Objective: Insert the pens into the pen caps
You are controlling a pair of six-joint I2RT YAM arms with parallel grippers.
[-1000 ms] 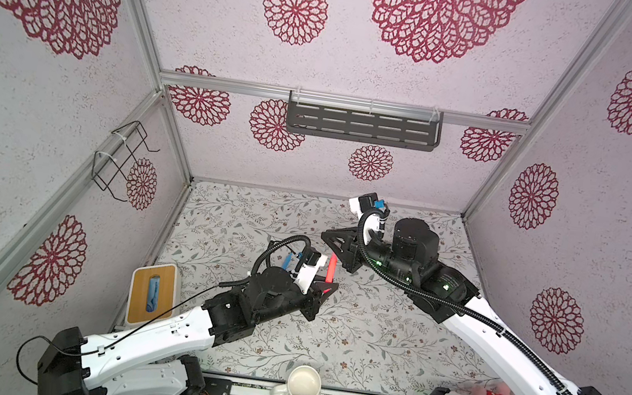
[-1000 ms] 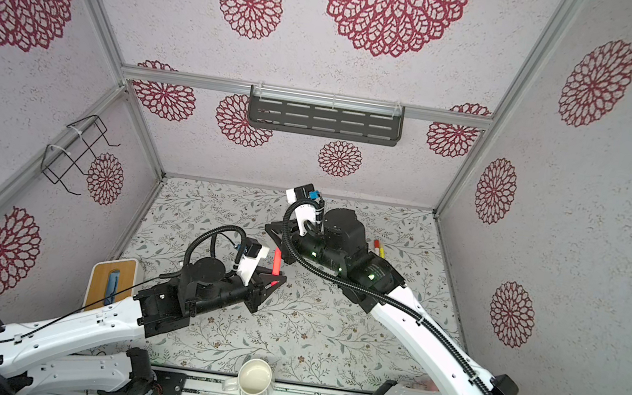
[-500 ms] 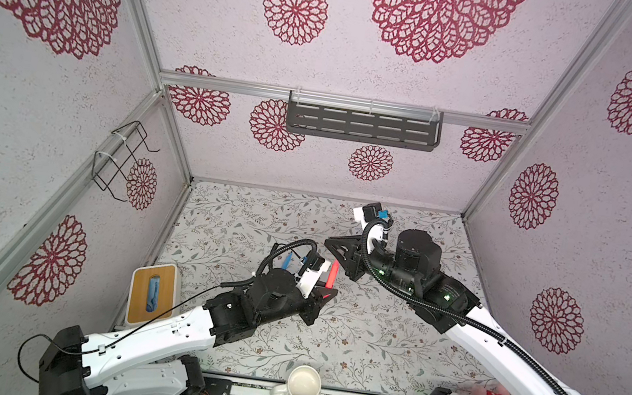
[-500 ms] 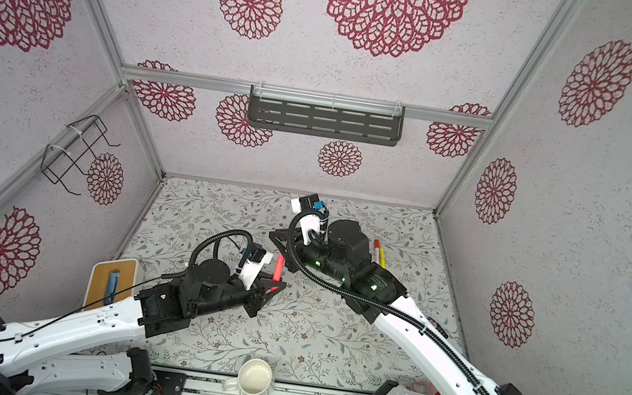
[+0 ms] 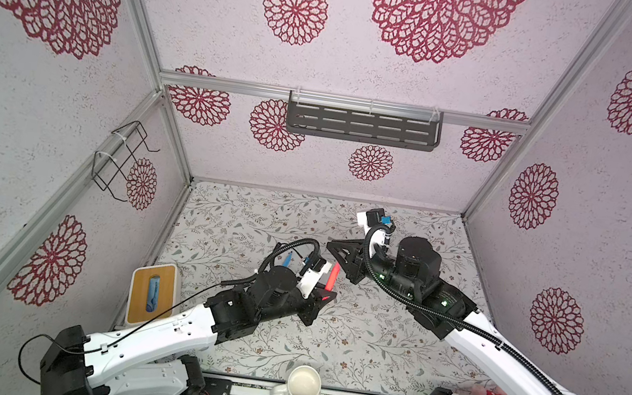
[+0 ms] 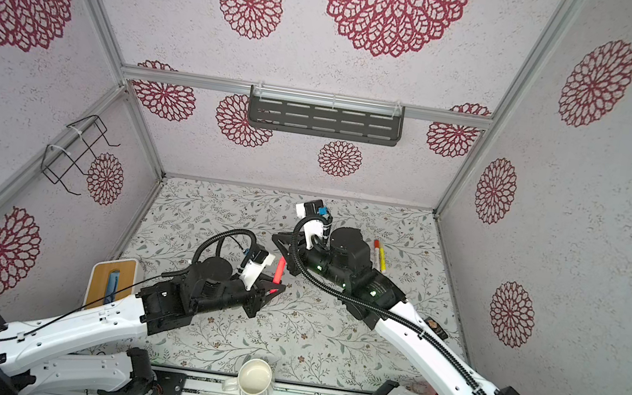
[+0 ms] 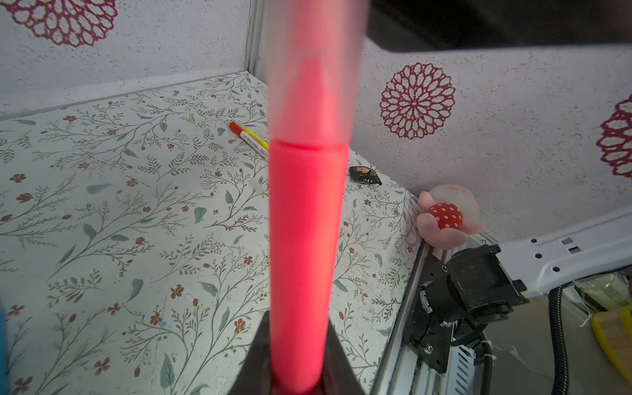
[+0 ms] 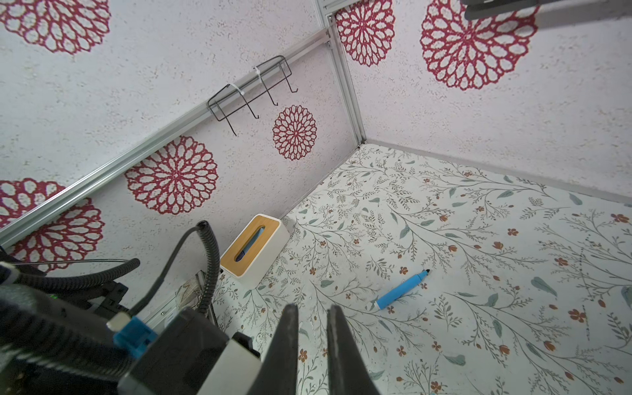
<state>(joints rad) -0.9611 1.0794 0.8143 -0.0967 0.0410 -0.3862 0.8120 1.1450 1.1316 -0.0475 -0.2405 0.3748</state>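
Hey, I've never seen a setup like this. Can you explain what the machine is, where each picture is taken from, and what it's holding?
It is a robot with two arms in a papered booth, each ending in a two-fingered gripper. Two pictures look down from overhead; the close-ups come from a camera on each wrist. The left gripper is shut on a pink pen, with what looks like a clear cap over its tip. The right gripper is shut, apparently empty. On the flowered table lie a blue pen and a yellow pen; nearby are a box, a mug and a plush toy.
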